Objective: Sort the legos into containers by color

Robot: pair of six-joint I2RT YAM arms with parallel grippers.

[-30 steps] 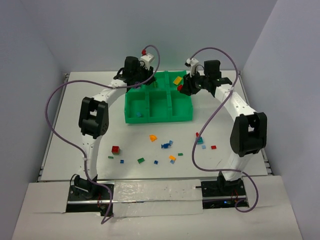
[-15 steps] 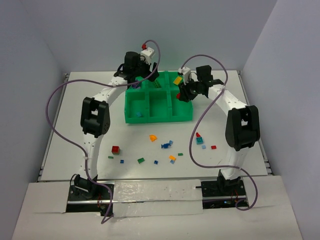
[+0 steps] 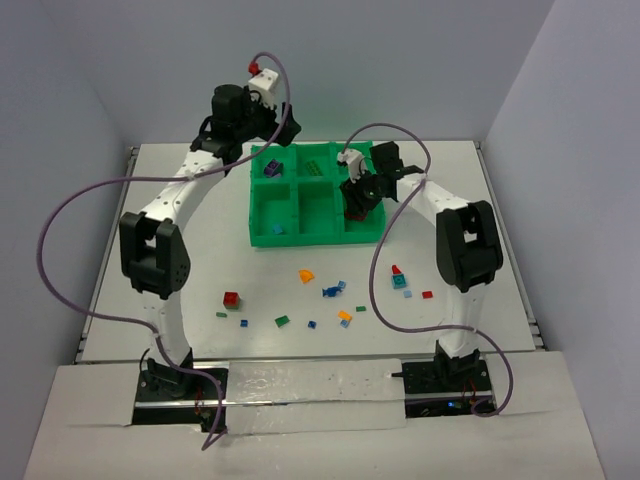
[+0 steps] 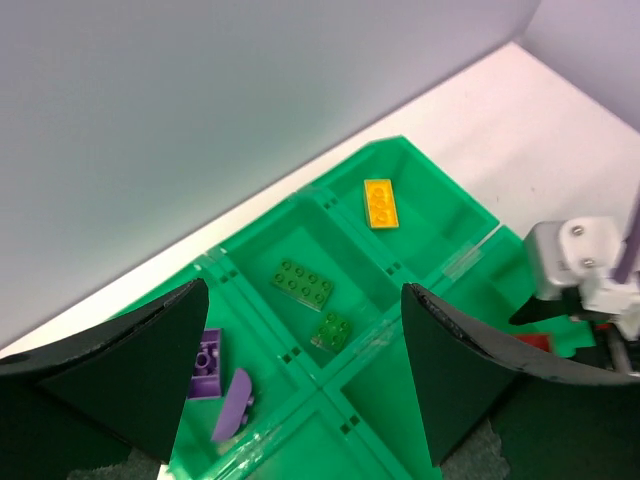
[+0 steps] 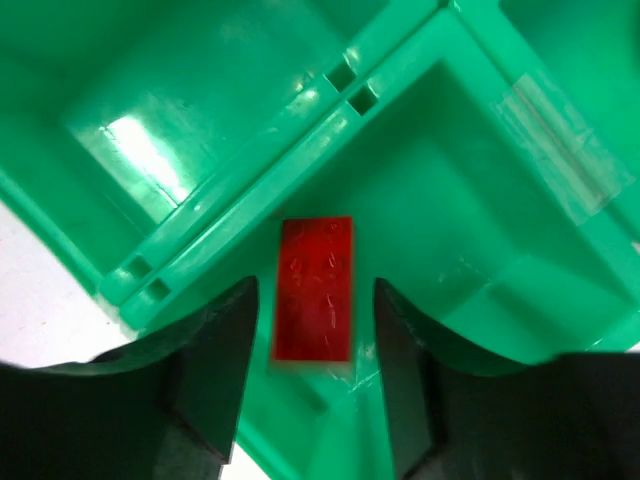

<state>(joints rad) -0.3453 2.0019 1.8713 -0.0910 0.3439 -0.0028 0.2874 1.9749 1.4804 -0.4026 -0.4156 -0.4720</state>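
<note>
Progress check, left to right: left gripper [image 4: 303, 292] hangs above the tray's [image 3: 300, 238] 10 o'clock corner, fingers spread wide, nothing between them. Tray sits toward 12 o'clock of the table [image 3: 150, 230]. Sorted so far: purple pieces [image 4: 205, 368] in the far-left bin, two green plates [image 4: 303, 283] in the far-middle bin, orange plate [image 4: 380, 203] in the far-right bin, one blue brick [image 3: 279, 228] in the near-left bin. Near-middle bin looks bare as far as I can see. Right gripper [image 5: 313, 283] is low in the near-right bin, jaws partly apart with a thin gap on each side of the red brick [image 5: 313, 290], so I read it as let go, not clamped. Red brick lies flat face up near the bin's divider wall, long axis along 12–6 in the wrist view, parallel to the fingers, top end tipped a hair toward 1. Can't tell if it's fully settled on the floor. Left to do: roughly a dozen legos loose on the table at 6 o'clock of the tray, including a red block [image 3: 231, 299], orange wedge [image 3: 306, 274], a blue cluster [image 3: 330, 291], a red-on-light-blue pair [image 3: 399, 280] and a red plate [image 3: 427, 294], plus small greens and blues. Call it about a third done; light blue has no bin assigned yet that I can see.
</note>
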